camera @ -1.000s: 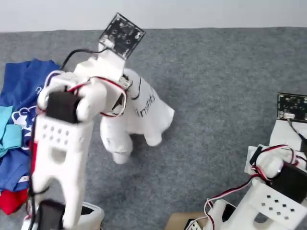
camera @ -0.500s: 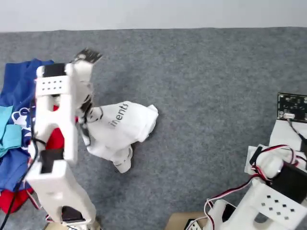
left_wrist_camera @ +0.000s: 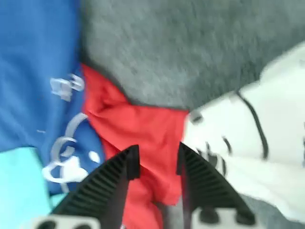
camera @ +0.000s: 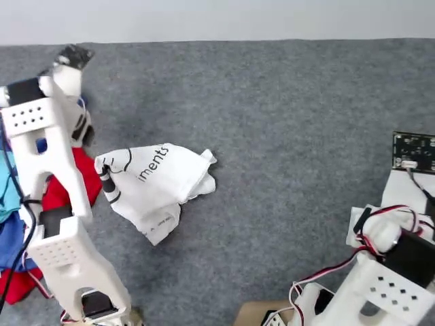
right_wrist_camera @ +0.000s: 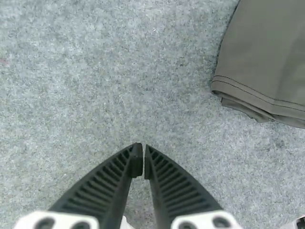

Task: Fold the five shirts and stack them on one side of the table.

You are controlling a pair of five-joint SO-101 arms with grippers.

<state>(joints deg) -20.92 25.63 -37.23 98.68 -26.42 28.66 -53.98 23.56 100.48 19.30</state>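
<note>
Nearest the camera in the high view, the right arm (camera: 387, 272) sits at the near edge of the worktop (camera: 306, 136). Its wrist cam shows the right gripper (right_wrist_camera: 143, 153) with its fingers clenched tip to tip on nothing, over bare grey surface. Near it is an olive shirt (right_wrist_camera: 267, 57) that looks already folded. The high view shows nothing of that, so the wrist cam is what suggests one shirt is done.

Further out, the white shirt (camera: 160, 183) lies bunched up left of the middle with no gripper on it. One end touches the red shirt (camera: 75, 178).

Further left is the unfolded heap, with the left arm (camera: 41, 156) standing over it. From above, its fingers show beside the arm's body. The left wrist cam gives a closer look: the left gripper (left_wrist_camera: 157, 151) has its fingers released, spread above the red shirt and holding nothing. The blue shirt (left_wrist_camera: 33, 71) and a teal shirt (left_wrist_camera: 19, 186) are just beside the red one.

My guess is the white shirt is the one in hand, out of the heap but not yet flattened. The next move would be getting hold of an edge and spreading it flat without dragging the red one along. It could also be going for the red shirt; can't tell which.
</note>
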